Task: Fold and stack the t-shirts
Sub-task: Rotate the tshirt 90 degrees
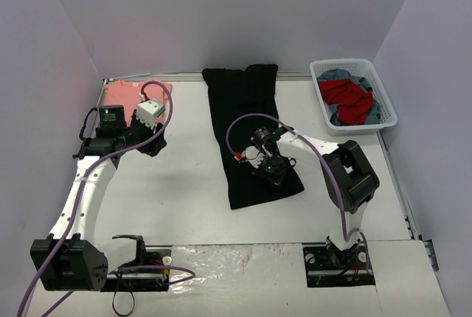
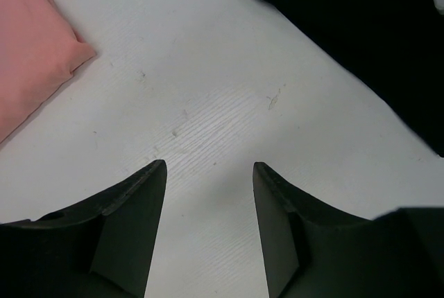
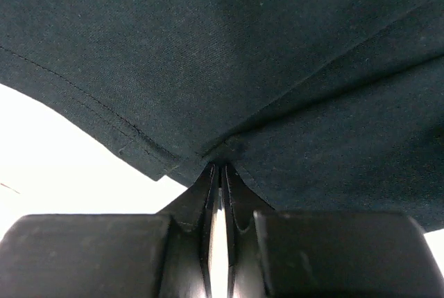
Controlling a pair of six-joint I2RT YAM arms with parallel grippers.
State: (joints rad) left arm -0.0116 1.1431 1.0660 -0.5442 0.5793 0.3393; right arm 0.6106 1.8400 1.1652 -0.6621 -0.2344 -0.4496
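1. Top view: the left arm rises from its base at the near-left corner, runs up the left side of the table [image 1: 184,184] and bends right at the wrist. The left fingers [image 1: 155,142] hang low over bare table, between the two shirts. The right arm reaches from its near-right base with the elbow raised and the forearm sloping down to the left. The right fingers [image 1: 276,175] sit on the near end of the black t-shirt [image 1: 243,118]. That shirt lies as a long narrow strip down the middle of the table, from the far edge toward the arms. The pink t-shirt [image 1: 124,96] lies folded in the far-left corner. A white basket [image 1: 345,62] holding red and blue cloth stands at the far right.
2. Left wrist view: the left fingers [image 2: 135,215] are spread apart with nothing between them, above bare white table. A corner of the folded pink t-shirt [image 2: 31,48] shows at upper left and the black t-shirt [image 2: 361,21] at upper right, both apart from the fingers.
3. Right wrist view: the right fingers [image 3: 239,201] are pressed together, pinching a pucker of the black t-shirt [image 3: 229,55] close to its stitched hem. Creases run toward the pinch. The matte cloth fills most of the view, with white table at lower left.
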